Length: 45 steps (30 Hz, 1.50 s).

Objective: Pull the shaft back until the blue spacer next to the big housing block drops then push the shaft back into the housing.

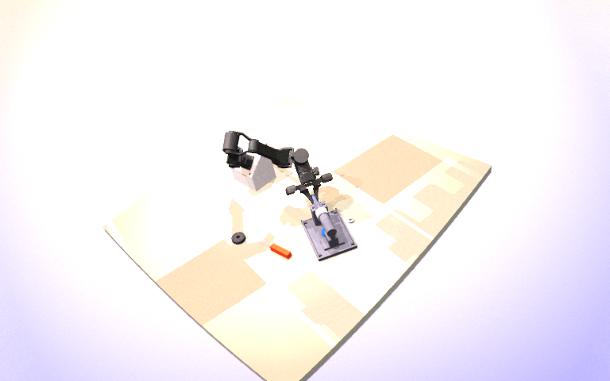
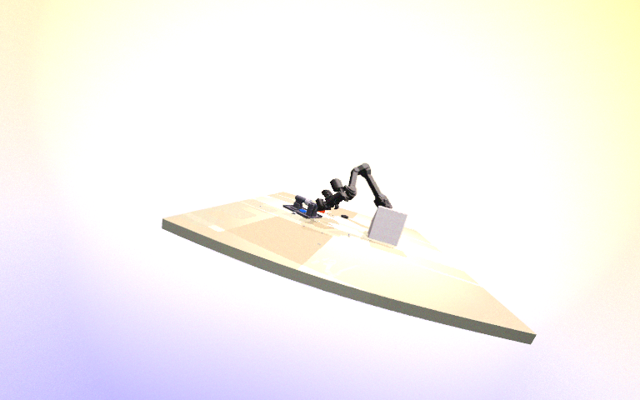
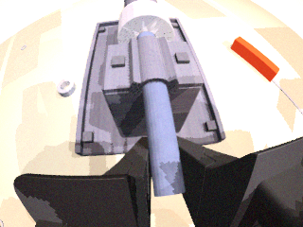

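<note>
Dark fingers [image 1: 306,194] [image 2: 322,206] stand narrow, closed on the blue-grey shaft [image 1: 314,197] [image 3: 162,132], with one finger on either side near its free end. The end of the shaft pokes out between them in the wrist view. From there the shaft runs into the nearer upright block [image 1: 317,208] [image 2: 312,209] [image 3: 115,78], which has two small square studs on top. Just behind that block sits a whitish collar [image 1: 321,209] [image 2: 307,202] [image 3: 142,28], and past it a thick grey cylinder [image 1: 327,222] [image 2: 299,198] continues in line. How far the shaft reaches inside cannot be told.

A blue spacer [image 1: 323,232] [image 2: 302,211] shows low by the cylinder, over the grey base plate [image 1: 310,238] [image 2: 287,206] [image 3: 215,113]; whether it lies loose is too small to tell. Beside the plate, apart from it, a small pale ring [image 1: 351,222] [image 3: 65,94] lies on the worktop [image 1: 368,269] [image 2: 292,240] [image 3: 38,118]. Off the plate's opposite side lies an orange-handled tool [image 1: 280,251] [image 2: 322,212] [image 3: 255,59] with a thin pale shank, and farther along, a black ring [image 1: 233,239] [image 2: 342,217]. Bent high in the middle, the arm [image 1: 274,153] [image 2: 372,186] reaches over from a pale box [image 1: 265,172] [image 2: 387,226].
</note>
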### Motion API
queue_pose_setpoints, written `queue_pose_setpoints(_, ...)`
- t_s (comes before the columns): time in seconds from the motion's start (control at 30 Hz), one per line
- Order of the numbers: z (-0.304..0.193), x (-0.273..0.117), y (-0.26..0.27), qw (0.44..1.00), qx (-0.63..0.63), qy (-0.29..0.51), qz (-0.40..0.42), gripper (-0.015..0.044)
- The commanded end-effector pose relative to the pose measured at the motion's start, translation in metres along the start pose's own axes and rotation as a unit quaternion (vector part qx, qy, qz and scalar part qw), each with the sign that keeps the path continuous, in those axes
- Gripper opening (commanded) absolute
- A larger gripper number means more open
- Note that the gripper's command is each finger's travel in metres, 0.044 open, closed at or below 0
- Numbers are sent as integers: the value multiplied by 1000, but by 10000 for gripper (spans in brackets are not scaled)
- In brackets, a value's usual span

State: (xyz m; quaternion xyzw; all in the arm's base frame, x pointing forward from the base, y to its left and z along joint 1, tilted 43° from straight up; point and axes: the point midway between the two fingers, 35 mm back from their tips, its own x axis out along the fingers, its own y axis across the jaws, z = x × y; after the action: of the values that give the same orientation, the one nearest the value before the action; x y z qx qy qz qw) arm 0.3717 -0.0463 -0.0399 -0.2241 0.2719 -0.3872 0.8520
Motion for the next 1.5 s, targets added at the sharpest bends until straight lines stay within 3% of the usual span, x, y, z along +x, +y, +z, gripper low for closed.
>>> queue_pose_setpoints(0.0, 2, 1, -1, 1000, 1, -1, -2, 0)
queue_pose_setpoints(1.47, 12, 11, -1, 1000, 1, -1, -2, 0)
